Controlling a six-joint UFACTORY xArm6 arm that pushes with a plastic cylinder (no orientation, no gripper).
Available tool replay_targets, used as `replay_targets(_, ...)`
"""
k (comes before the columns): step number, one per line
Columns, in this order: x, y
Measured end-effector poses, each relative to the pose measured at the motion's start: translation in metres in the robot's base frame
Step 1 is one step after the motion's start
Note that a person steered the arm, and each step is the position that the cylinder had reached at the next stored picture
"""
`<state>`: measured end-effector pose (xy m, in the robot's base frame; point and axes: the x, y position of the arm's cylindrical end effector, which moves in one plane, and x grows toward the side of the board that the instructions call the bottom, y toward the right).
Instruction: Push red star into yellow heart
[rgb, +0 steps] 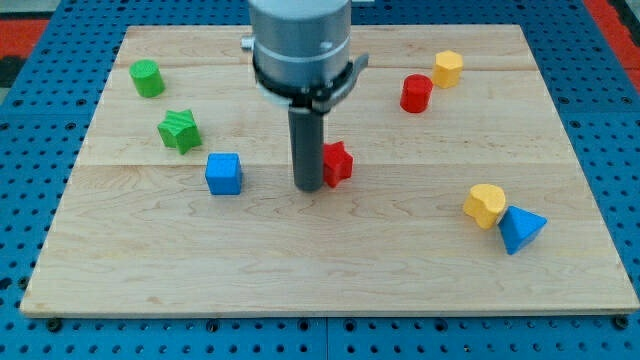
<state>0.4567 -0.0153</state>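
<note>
Wooden tabletop (330, 270), pale and smooth, likely slick enough for easy sliding. No pincer on this arm, only my tip (308, 187) at frame centre, touching or just beside the left flank of the red star (338, 163). Probably light, rigid plastic; points apt to make it spin under an off-centre shove. Best contact: upper-left flank, through the middle. Yellow heart (485, 204) well apart at lower right, touching a blue triangular block (520, 229).
</note>
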Motion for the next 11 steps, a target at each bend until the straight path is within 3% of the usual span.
replay_targets(2, -0.045, -0.016)
replay_targets(3, -0.019, 0.106)
replay_targets(4, 0.010, 0.133)
replay_targets(5, -0.018, 0.078)
replay_targets(6, 0.010, 0.035)
replay_targets(7, 0.054, 0.093)
replay_targets(8, 0.053, 0.096)
replay_targets(9, 0.001, 0.084)
replay_targets(10, 0.006, 0.129)
replay_targets(11, 0.050, 0.145)
